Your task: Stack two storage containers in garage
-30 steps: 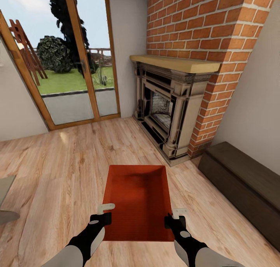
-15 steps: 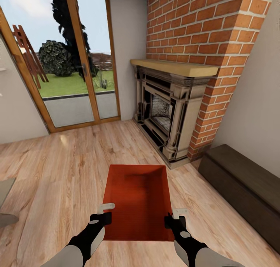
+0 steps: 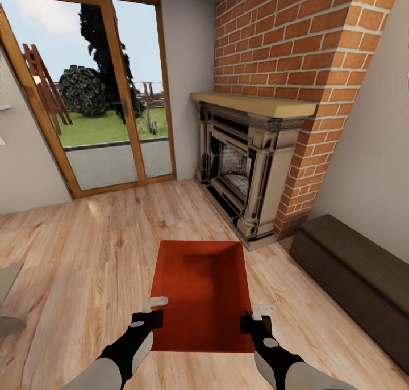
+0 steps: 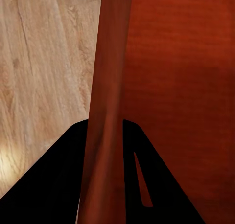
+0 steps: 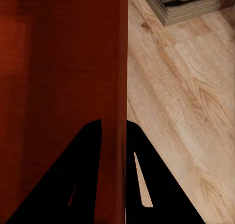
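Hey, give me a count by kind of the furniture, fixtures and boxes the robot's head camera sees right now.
Red-orange storage container: 1
Brick fireplace: 1
Glazed wooden doors: 2
Dark bench: 1
Total: 5

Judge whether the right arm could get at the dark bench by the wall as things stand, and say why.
Probably not yet. The right gripper is shut on the storage container's wall, sharing the load with the left gripper. The dark bench lies unobstructed across bare wood floor, but reaching it means letting go.
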Robot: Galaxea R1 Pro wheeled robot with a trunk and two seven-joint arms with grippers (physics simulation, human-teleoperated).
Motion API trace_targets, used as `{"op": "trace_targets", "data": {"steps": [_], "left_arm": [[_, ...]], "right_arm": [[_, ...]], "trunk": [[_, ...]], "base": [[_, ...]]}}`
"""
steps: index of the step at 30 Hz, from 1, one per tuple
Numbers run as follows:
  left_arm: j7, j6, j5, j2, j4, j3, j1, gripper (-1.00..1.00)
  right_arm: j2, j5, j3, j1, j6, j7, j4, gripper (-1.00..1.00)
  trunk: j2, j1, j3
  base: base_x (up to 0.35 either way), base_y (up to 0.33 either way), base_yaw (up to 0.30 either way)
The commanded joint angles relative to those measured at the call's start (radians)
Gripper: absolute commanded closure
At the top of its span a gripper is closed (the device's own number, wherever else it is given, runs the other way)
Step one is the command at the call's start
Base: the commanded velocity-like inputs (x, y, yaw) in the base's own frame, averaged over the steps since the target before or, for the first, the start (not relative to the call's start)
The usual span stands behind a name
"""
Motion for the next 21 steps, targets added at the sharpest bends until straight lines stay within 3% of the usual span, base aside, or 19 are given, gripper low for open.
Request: {"op": "trace_targets", "data": {"steps": [1, 21], "left_arm": [[0.008, 0.006, 0.004, -0.001, 0.000, 0.011, 0.000, 1.00], [0.008, 0.006, 0.005, -0.001, 0.000, 0.011, 0.000, 1.00]], "right_arm": [[0.000, 0.009, -0.019, -0.001, -0.005, -0.002, -0.002, 1.00], [-0.001, 0.007, -0.019, -0.002, -0.003, -0.002, -0.002, 1.00]], "trunk": [[-0.001, 0.000, 0.000], [-0.001, 0.000, 0.010]], "base": [[0.000, 0.000, 0.000], [0.000, 0.000, 0.000]]}}
